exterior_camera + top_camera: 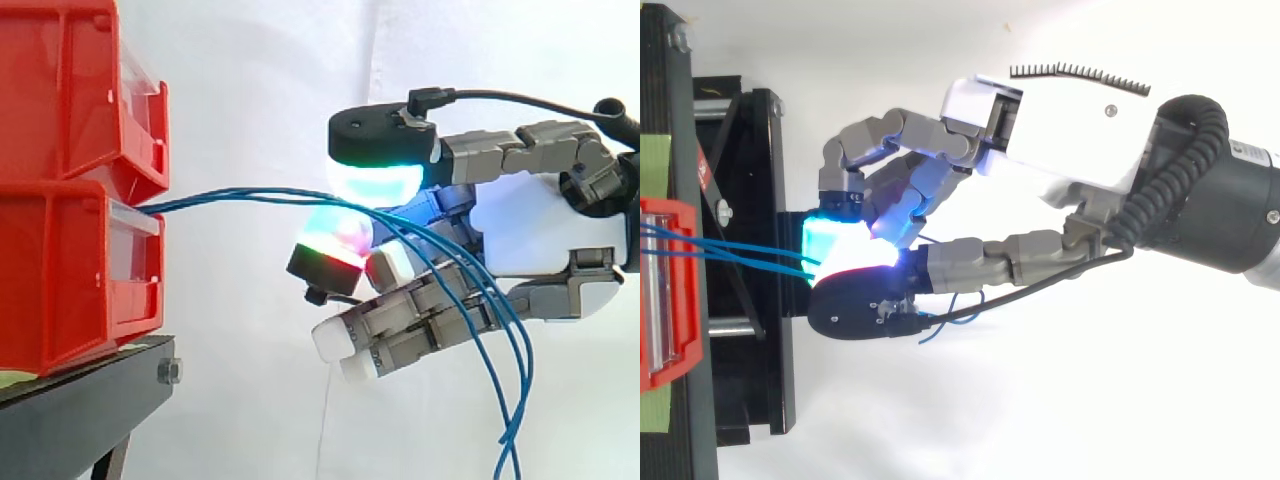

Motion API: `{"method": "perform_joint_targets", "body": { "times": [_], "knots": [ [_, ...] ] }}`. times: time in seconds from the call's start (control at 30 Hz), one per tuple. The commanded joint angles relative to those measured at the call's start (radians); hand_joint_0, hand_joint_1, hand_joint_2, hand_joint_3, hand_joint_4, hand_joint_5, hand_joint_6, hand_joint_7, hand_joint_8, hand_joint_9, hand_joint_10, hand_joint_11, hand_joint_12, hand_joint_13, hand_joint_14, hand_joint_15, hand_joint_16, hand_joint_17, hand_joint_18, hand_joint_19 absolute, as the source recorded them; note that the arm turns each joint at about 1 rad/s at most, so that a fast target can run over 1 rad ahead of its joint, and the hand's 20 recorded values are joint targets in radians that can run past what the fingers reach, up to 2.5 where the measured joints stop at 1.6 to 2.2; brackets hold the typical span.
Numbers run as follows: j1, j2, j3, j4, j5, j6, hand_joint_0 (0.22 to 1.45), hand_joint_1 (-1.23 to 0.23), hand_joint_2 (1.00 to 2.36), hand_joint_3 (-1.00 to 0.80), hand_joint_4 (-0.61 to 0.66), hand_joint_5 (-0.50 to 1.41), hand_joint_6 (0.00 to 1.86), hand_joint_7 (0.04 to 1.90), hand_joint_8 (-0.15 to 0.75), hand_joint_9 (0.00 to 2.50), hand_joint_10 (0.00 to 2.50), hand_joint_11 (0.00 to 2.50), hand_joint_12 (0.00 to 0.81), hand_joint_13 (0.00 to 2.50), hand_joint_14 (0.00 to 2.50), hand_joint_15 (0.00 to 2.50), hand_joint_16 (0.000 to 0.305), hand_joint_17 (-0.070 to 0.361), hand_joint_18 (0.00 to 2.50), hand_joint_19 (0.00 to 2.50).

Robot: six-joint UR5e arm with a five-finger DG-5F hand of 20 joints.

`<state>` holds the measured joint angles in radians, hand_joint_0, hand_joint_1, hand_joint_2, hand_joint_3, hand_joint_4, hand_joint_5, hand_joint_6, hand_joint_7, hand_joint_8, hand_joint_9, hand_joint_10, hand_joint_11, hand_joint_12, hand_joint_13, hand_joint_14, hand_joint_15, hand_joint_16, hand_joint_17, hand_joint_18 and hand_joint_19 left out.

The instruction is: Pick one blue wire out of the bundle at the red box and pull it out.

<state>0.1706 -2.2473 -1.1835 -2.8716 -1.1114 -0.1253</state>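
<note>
Fingers [372,182]: two glowing pads are closed together, pinching the blue wires [240,194] just right of the lower red box [70,270], from whose front the wires emerge. Whether they hold one strand or several cannot be told. The grasp appears made. Next, the hand [545,225] should draw rightward under steady grip. No legible writing.

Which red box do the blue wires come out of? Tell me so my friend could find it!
On the left of the side view a black stand carries two red boxes, one stacked on the other. Pick the lower red box, the one resting on the stand. Only it has blue wires coming out of its front; the upper red box has none.
</note>
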Motion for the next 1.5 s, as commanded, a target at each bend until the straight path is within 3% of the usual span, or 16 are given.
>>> {"method": "perform_joint_targets", "body": {
  "times": [0.0,0.2,0.3,0.53,0.67,0.9,1.07,1.13,1.47],
  "knots": [
    [0.000,0.000,-0.001,0.000,-0.001,0.000,0.62,-0.78,1.00,0.06,0.34,-0.11,0.69,1.18,0.315,1.08,0.02,0.77,0.430,0.67,0.01,0.32,0.071,0.160,0.55,0.42],
    [0.001,0.000,-0.001,0.000,0.002,0.004,0.61,-0.76,1.01,0.05,0.35,-0.09,0.64,1.24,0.314,1.09,0.02,0.79,0.428,0.68,0.01,0.33,0.070,0.158,0.55,0.43],
    [0.001,0.000,-0.001,0.000,0.005,0.004,0.56,-0.70,1.01,-0.04,0.33,-0.09,0.61,1.27,0.319,1.10,0.02,0.80,0.431,0.68,0.01,0.33,0.071,0.160,0.55,0.45],
    [0.003,0.000,-0.001,-0.011,0.002,0.078,0.53,-0.67,1.02,-0.18,0.25,-0.09,0.59,1.36,0.291,1.07,0.03,0.84,0.389,0.64,0.01,0.35,0.061,0.137,0.47,0.50],
    [0.007,-0.002,-0.002,-0.025,0.002,0.127,0.53,-0.67,1.02,-0.25,0.25,-0.09,0.61,1.33,0.294,1.07,0.03,0.84,0.393,0.65,0.01,0.36,0.061,0.138,0.47,0.49],
    [0.007,-0.002,-0.002,-0.025,0.001,0.136,0.52,-0.72,1.01,-0.34,0.22,-0.11,0.68,1.25,0.300,1.06,0.03,0.83,0.398,0.65,0.01,0.35,0.062,0.140,0.48,0.48],
    [0.007,-0.002,-0.002,-0.025,-0.004,0.136,0.56,-0.76,1.02,-0.19,0.21,-0.14,0.78,1.21,0.296,1.04,0.02,0.87,0.387,0.64,0.01,0.36,0.060,0.135,0.47,0.47],
    [0.007,-0.002,-0.002,-0.025,-0.004,0.136,0.58,-0.77,1.02,-0.11,0.20,-0.17,0.83,1.08,0.298,1.02,0.02,0.87,0.395,0.64,0.01,0.35,0.062,0.139,0.49,0.46],
    [0.007,-0.002,-0.002,-0.023,-0.005,0.136,0.60,-0.78,1.02,-0.04,0.26,-0.17,0.81,1.03,0.304,1.01,0.02,0.84,0.406,0.64,0.01,0.34,0.064,0.145,0.50,0.44]
  ]
}}
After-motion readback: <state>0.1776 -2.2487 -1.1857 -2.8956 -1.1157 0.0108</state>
